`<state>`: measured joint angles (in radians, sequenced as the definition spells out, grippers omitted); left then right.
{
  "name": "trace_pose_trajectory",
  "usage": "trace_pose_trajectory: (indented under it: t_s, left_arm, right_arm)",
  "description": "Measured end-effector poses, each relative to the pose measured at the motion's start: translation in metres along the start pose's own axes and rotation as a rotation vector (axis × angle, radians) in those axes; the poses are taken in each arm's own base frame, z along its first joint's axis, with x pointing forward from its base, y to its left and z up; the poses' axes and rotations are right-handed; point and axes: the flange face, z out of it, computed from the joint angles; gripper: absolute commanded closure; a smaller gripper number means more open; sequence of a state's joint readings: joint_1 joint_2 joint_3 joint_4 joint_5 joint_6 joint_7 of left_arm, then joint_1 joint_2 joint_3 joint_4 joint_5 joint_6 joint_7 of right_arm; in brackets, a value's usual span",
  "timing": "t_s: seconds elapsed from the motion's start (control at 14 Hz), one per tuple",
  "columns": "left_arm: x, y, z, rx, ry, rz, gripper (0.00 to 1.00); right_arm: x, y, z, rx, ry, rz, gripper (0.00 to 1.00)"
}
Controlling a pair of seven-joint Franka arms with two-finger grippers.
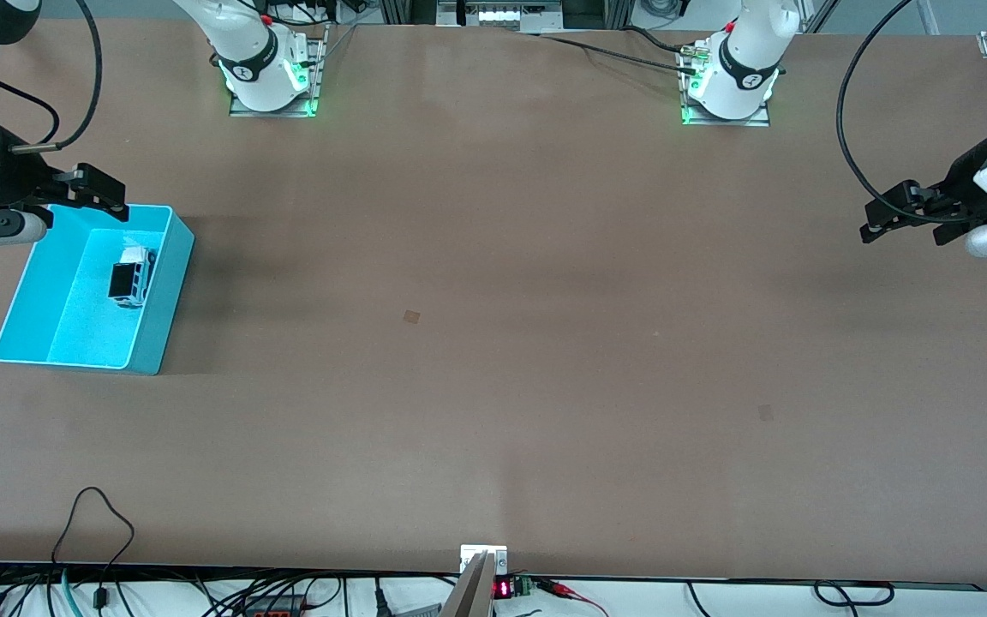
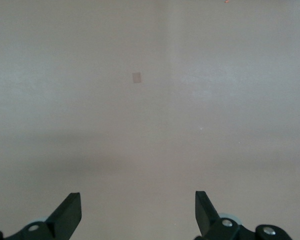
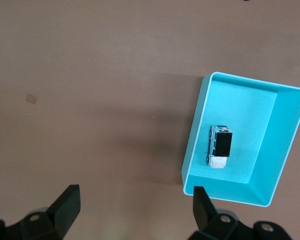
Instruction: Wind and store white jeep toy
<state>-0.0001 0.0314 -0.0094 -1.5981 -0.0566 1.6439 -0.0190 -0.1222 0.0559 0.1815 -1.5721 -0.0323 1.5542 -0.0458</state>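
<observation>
The white jeep toy (image 1: 132, 276), white with a black rear roof, lies inside the turquoise bin (image 1: 170, 283) at the right arm's end of the table. In the right wrist view the jeep (image 3: 220, 146) rests on the floor of the bin (image 3: 192, 145). My right gripper (image 1: 116, 199) is open and empty, up in the air over the bin's edge nearest the robots' bases; its own view (image 3: 136, 195) shows bare table between the fingers. My left gripper (image 1: 870, 221) is open and empty, waiting over the left arm's end of the table, and its own view (image 2: 138, 197) shows only table.
Small tan marks sit on the brown table, one near the middle (image 1: 411, 316) and one nearer the front camera (image 1: 766, 412). Cables hang along the table's front edge (image 1: 99, 523). The two arm bases (image 1: 271, 77) stand along the edge farthest from the front camera.
</observation>
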Motion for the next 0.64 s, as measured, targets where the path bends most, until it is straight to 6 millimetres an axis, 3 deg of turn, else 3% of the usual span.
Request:
trace_pose_trajectory:
  t_s: [0.64]
  left_arm:
    - [-0.0062, -0.0004, 0.0023, 0.000, 0.006, -0.001, 0.00]
  right_arm:
    - [-0.0024, -0.0013, 0.0024, -0.005, -0.026, 0.001, 0.00]
